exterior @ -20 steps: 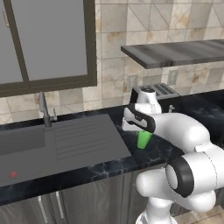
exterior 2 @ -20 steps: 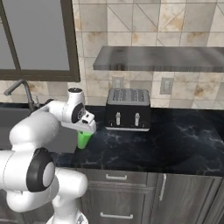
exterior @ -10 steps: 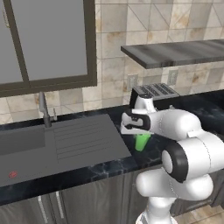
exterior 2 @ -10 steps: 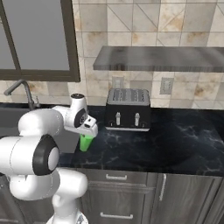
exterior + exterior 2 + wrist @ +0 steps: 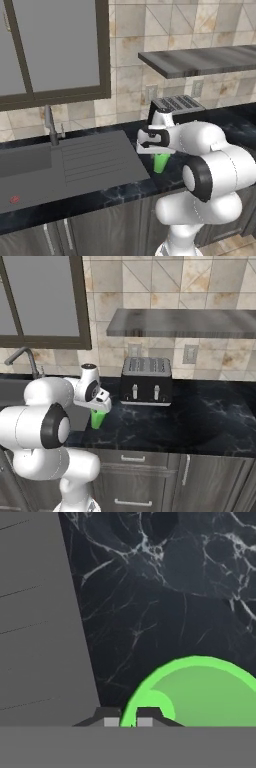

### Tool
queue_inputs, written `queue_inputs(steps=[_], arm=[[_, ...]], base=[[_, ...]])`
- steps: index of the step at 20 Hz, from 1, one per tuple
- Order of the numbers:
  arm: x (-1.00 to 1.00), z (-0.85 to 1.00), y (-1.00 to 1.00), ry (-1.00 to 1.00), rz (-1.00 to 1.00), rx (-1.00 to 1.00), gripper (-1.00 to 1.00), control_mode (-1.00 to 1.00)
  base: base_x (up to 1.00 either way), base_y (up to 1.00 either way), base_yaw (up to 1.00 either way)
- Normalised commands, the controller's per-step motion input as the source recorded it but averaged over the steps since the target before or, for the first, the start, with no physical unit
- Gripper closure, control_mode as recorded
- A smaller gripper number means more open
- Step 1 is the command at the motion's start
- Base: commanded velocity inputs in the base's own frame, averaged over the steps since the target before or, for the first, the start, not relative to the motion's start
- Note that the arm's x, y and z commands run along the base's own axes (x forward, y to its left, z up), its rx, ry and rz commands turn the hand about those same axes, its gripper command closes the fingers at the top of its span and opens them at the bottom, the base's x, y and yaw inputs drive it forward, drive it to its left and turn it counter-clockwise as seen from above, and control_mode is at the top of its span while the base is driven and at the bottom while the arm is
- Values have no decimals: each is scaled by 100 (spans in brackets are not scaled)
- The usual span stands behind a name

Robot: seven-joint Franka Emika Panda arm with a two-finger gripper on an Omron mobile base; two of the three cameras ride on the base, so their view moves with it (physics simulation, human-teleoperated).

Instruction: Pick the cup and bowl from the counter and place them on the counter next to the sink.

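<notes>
Your pincer (image 5: 128, 721) is pinching the rim of the cup (image 5: 161, 163), which sits at the table (image 5: 200, 421) just beside the sink (image 5: 75, 162) drainboard's edge, in front of the toaster (image 5: 147, 381). The risk is a thin rim grip: lift away crookedly and you may tip the cup toward the sink.

Glossy white rounded arm (image 5: 210, 150) (dark jnt rings)
</notes>
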Motion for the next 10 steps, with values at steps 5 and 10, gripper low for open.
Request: queue_inputs(steps=[5,10], arm=[[0,-4,10,0,0,0,100,-100],[1,-6,10,0,0,0,100,-100]], base=[[0,0,0],[0,0,0]])
